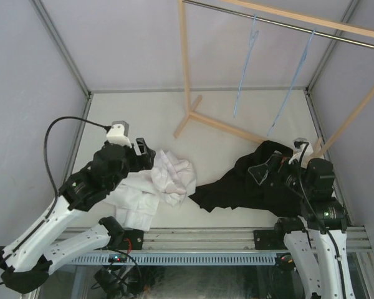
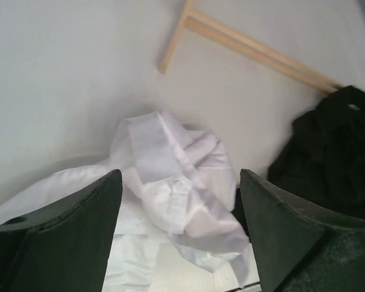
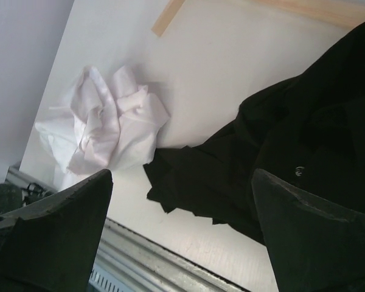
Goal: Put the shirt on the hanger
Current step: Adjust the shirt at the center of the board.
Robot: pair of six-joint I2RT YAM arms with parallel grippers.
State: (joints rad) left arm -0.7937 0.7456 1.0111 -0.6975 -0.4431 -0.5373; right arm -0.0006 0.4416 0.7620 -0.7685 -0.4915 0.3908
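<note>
The white shirt (image 1: 168, 177) lies crumpled on the table left of centre, its lower part spread toward the near edge. My left gripper (image 1: 148, 156) hovers at its left edge. In the left wrist view that gripper (image 2: 179, 204) stands open, with the bunched shirt (image 2: 176, 176) below and between its fingers and nothing clamped. My right gripper (image 1: 266, 167) is open over the black garment (image 1: 249, 180). The right wrist view shows this gripper (image 3: 182, 210) above the black garment's (image 3: 280, 146) edge. A light-blue hanger (image 1: 244, 75) hangs from the rod at the back, and a second one (image 1: 292, 84) hangs beside it.
A wooden rack (image 1: 187, 68) with a metal rod (image 1: 280, 23) stands at the back, its foot (image 2: 243, 42) lying across the table. Grey walls enclose the table on three sides. A metal rail (image 3: 164, 267) runs along the near edge.
</note>
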